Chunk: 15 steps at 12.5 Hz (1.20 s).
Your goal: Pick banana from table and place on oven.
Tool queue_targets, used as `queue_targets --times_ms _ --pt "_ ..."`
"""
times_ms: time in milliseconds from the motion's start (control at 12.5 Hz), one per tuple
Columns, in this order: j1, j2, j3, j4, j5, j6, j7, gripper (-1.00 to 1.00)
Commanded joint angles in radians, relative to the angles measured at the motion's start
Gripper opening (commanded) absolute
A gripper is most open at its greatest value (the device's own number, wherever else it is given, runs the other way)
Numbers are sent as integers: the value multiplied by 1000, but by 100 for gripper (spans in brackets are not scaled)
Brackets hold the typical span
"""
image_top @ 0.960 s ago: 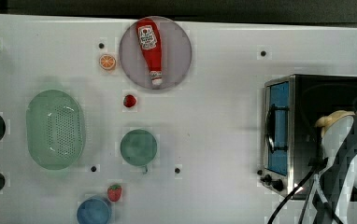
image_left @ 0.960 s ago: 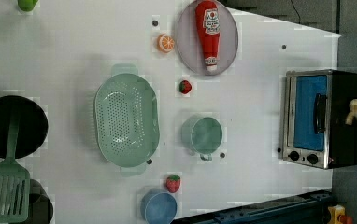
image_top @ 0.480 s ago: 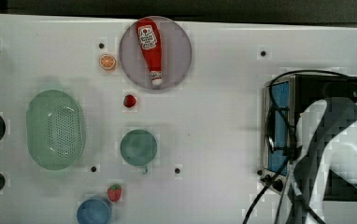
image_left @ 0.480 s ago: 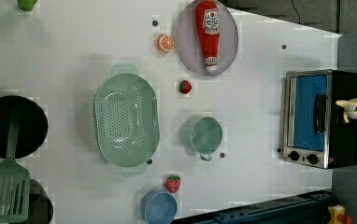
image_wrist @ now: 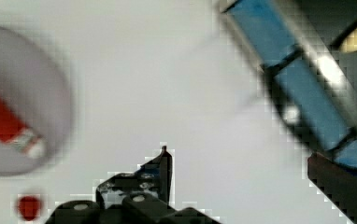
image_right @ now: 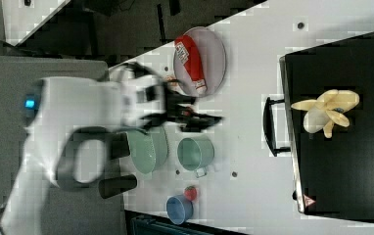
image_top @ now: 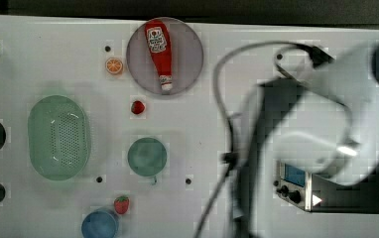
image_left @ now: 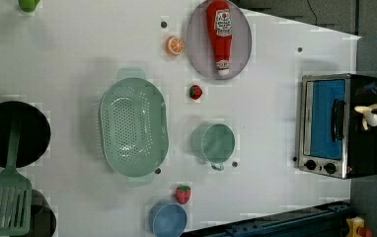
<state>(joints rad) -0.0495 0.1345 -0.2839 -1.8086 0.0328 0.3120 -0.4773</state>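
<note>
The banana [image_right: 328, 111] is pale cream-yellow and lies on the black top of the oven [image_right: 341, 161], near the handle side. In the left view the banana [image_left: 371, 112] rests on the oven [image_left: 334, 126], which has a blue glass door. My gripper [image_right: 202, 117] hangs over the white table [image_right: 253, 73], close by the front edge of the oven. Its jaws stand open with nothing between them. In the wrist view two dark fingers show, with the oven door [image_wrist: 307, 93] to one side. In the top view my arm [image_top: 301, 129] covers most of the oven [image_top: 296, 186].
A red ketchup bottle [image_top: 160, 52] lies on a grey plate [image_top: 187, 54]. An orange slice [image_top: 113, 65], strawberries [image_top: 137, 107], a green colander [image_top: 58, 137], a green cup [image_top: 147, 156] and a blue cup [image_top: 99, 224] stand on the table. A black pan [image_left: 14, 133] and a green spatula [image_left: 4, 197] lie at the left view's left.
The arm has swung away from the oven toward the middle of the table, now looming large in the top view. The banana stays on the oven top, free of the gripper.
</note>
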Motion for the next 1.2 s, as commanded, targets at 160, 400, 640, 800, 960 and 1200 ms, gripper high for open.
queue_targets --times_ms 160,400,640,800,960,1200 --pt "66 -158 137 28 9 -107 488 100" --pt "66 -257 186 28 -10 -206 489 100" --pt "65 -315 186 18 -37 -244 496 100" --pt "63 -325 180 18 -41 -248 496 100" --pt "63 -324 180 18 -41 -248 496 100" --pt "63 -321 180 18 -41 -248 496 100"
